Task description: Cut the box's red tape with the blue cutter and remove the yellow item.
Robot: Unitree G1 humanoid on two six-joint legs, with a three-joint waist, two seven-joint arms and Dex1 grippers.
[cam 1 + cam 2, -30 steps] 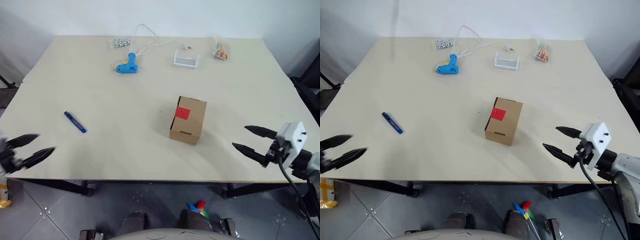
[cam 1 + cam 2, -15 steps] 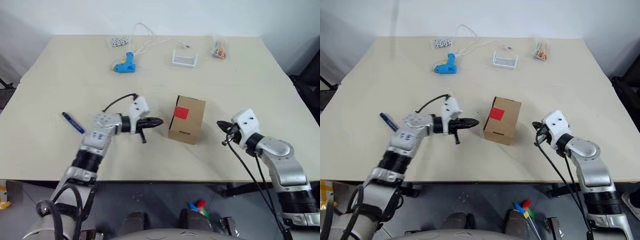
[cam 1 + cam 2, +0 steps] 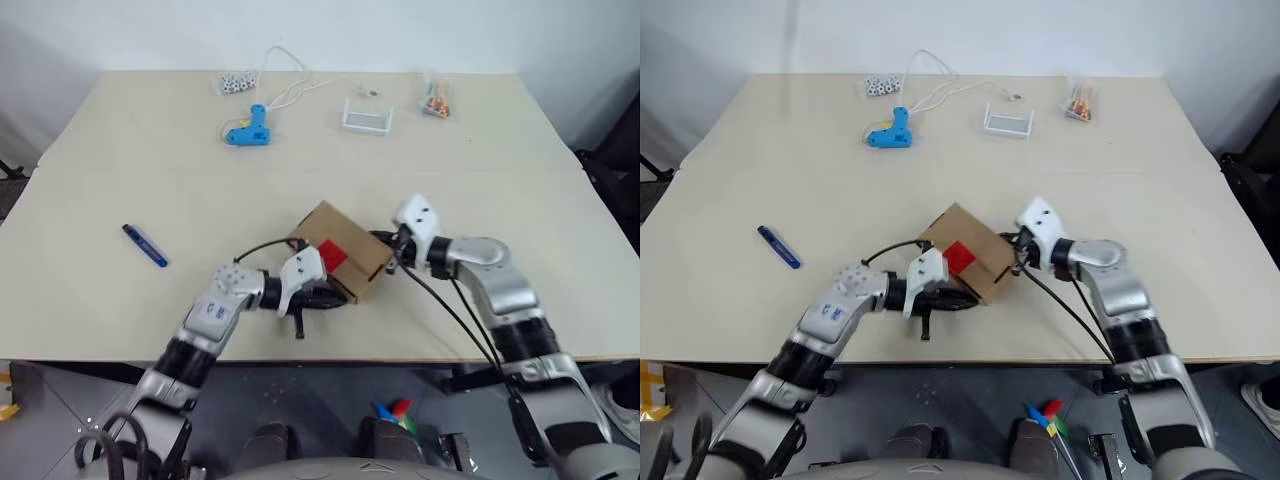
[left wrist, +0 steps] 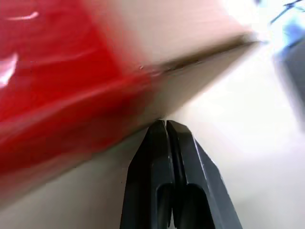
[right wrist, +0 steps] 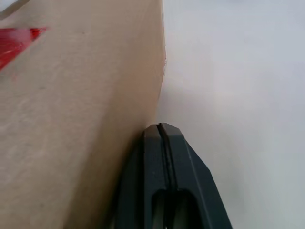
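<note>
The box (image 3: 325, 222), brown cardboard, sits turned at an angle near the table's front middle. The red tape (image 3: 331, 254) is on the face nearest me. My left gripper (image 3: 338, 297) is shut, its tip against the box's lower front edge just under the tape (image 4: 57, 95). My right gripper (image 3: 388, 252) is shut too, with its tip pressed on the box's right side (image 5: 95, 95). Neither gripper holds anything. The blue cutter (image 3: 146, 245) lies on the table far to the left, away from both grippers. The yellow item is on the floor at the far left.
A light-blue glue gun (image 3: 248, 128) with a white cord lies at the back left, with small white pieces (image 3: 238, 82) behind it. A clear tray (image 3: 366, 117) and a bag of coloured bits (image 3: 436, 100) sit at the back. The table's front edge (image 3: 400, 358) is close behind the left gripper.
Both grippers shut and swung in from the table's sides to the box. The box has been turned and shifted left between them. The cutter has not moved.
</note>
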